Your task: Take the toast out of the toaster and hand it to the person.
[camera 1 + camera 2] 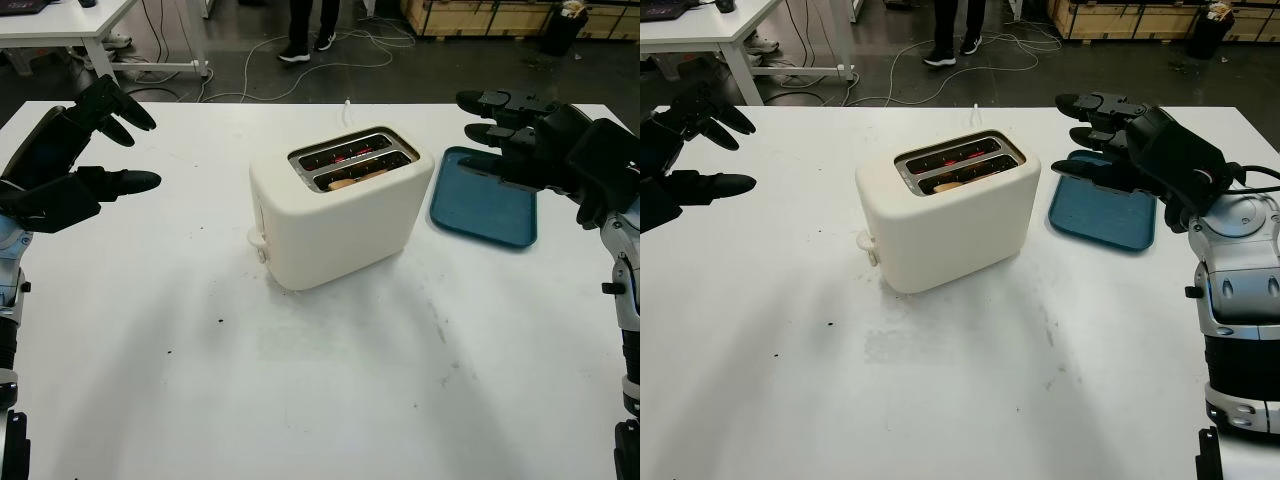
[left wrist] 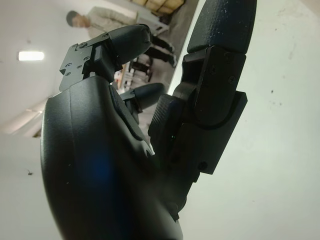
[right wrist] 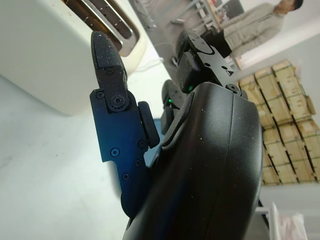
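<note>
At the middle of my white desk [image 1: 330, 400], the cream, round-cornered toaster [image 1: 340, 215] stands with toast [image 1: 352, 182] sunk in its near slot. My left robot hand [image 1: 95, 150] hovers open and holds nothing, well left of the toaster; my right robot hand [image 1: 1110, 140] hovers open above the blue tray [image 1: 1105, 215], just right of it. From my wrist cameras I see a person's [image 3: 260, 25] torso; my head cameras show their legs beyond the desk.
</note>
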Available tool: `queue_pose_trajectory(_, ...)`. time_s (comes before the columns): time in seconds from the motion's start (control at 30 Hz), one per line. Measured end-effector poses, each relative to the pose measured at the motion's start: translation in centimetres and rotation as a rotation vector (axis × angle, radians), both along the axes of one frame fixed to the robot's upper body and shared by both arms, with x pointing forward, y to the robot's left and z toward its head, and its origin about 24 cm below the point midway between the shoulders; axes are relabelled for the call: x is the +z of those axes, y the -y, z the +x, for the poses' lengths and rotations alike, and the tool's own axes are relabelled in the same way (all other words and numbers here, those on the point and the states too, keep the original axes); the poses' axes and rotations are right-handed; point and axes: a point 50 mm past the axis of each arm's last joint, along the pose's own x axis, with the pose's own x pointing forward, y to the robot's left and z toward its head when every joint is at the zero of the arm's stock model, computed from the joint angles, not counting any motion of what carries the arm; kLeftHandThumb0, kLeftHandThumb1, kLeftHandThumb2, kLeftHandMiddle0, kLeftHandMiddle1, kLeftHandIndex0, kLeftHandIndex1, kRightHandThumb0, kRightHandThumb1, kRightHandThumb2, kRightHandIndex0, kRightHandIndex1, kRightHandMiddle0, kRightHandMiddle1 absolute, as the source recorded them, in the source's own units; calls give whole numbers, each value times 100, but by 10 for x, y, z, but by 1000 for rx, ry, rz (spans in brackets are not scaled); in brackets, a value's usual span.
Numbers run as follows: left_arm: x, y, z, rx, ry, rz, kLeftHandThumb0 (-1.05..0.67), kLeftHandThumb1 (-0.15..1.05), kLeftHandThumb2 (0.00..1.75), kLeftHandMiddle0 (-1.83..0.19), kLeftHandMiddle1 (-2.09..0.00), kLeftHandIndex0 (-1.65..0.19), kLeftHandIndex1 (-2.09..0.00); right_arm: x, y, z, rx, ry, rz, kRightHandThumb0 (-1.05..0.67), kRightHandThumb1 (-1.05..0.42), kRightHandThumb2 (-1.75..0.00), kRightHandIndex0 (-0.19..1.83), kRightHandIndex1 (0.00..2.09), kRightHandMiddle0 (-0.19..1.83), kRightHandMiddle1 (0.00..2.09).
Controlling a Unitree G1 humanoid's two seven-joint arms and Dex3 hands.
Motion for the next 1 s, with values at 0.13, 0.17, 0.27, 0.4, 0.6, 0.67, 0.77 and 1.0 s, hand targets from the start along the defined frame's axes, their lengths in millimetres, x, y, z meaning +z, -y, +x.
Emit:
queue_pose_trajectory(0.13,0,0,0,0,0,0,-105,92,23,0,-167,0,-156,0,0,0,1,0,1,-51,-92,-4,20,29,33,0)
queue_pose_trajectory(0.17,0,0,0,0,0,0,-105,92,23,0,-167,0,-156,0,0,0,0,0,1,-53,-92,-4,20,29,34,0)
queue_pose_trajectory(0.27,0,0,0,0,0,0,-105,92,22,0,-167,0,-157,-1,0,0,3,2,0,-53,-92,-4,19,29,33,0)
queue_pose_trajectory(0.4,0,0,0,1,-1,0,-105,92,22,0,-167,0,-157,-1,1,1,4,-1,1,-51,-92,-3,21,30,35,1)
queue_pose_trajectory(0.6,0,0,0,1,-1,0,-105,92,23,0,-168,0,-158,-1,1,1,2,-1,-3,-48,-92,-3,19,29,33,0)
queue_pose_trajectory(0.67,0,0,0,3,-4,-2,-105,92,24,0,-168,0,-158,-1,1,1,1,-1,-4,-51,-92,-3,21,30,34,1)
queue_pose_trajectory(0.77,0,0,0,6,-7,-3,-105,92,22,0,-167,0,-157,-1,1,1,-4,0,-13,-52,-92,-3,21,30,35,1)
queue_pose_trajectory(1.0,0,0,0,5,-6,-3,-105,92,24,0,-167,0,-157,-1,1,1,-1,-1,-12,-50,-92,-4,20,28,33,0)
